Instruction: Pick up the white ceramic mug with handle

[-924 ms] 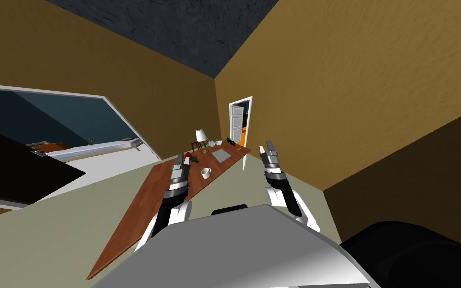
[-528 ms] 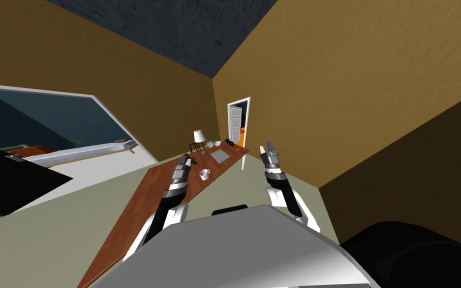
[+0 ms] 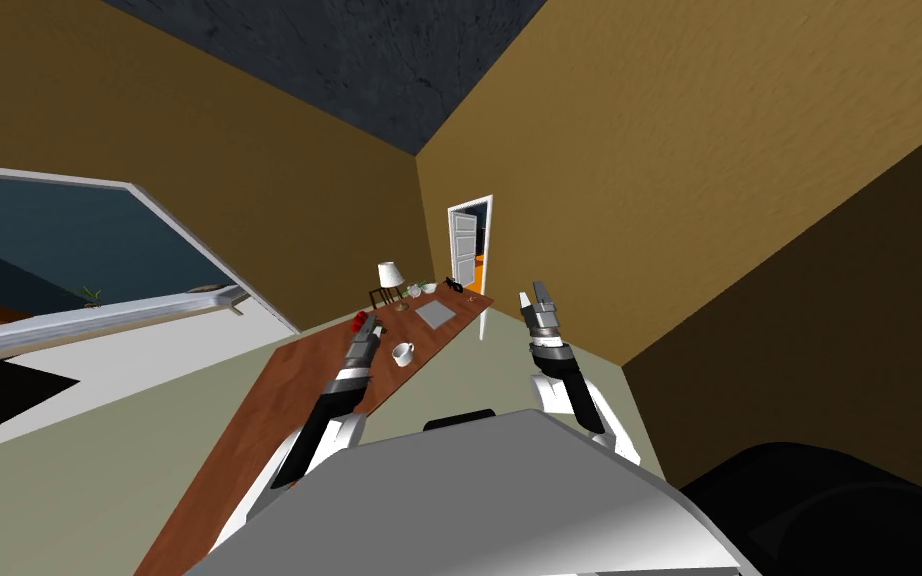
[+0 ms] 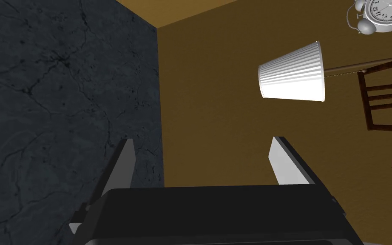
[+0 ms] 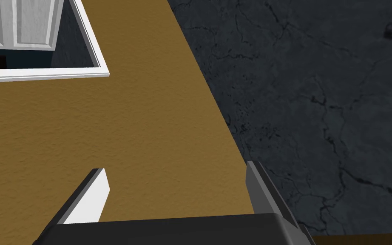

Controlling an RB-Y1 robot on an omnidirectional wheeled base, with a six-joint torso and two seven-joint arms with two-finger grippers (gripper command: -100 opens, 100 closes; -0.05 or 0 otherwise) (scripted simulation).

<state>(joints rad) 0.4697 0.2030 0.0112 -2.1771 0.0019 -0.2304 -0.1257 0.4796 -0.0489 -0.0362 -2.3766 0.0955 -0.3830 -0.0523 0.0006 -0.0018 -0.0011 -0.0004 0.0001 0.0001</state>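
**Clerk:** Head view first. Where is the mug?

**Inspector:** The white mug stands upright on the brown table, nearer than a grey mat and well short of the lamp at the far end. Nothing is touching it.

**Clerk:** And the arms?

**Inspector:** The left gripper is over the table, well short of the mug and apart from it, with a red object close on its left. The right gripper is raised off the table's right side, well apart from the mug.

**Clerk:** Left wrist view?

**Inspector:** The fingers are spread wide with nothing between them. They point past the lampshade towards the wall. An alarm clock and a chair lie beyond.

**Clerk:** Right wrist view?

**Inspector:** It has the same spread and is also empty.

**Clerk:** Progress?

**Inspector:** In my judgement, early. The robot is still driving up along the table and the left arm is well short of the mug. The gripper is not yet aimed at the mug, so lining up, closing on it and lifting are all left to do.
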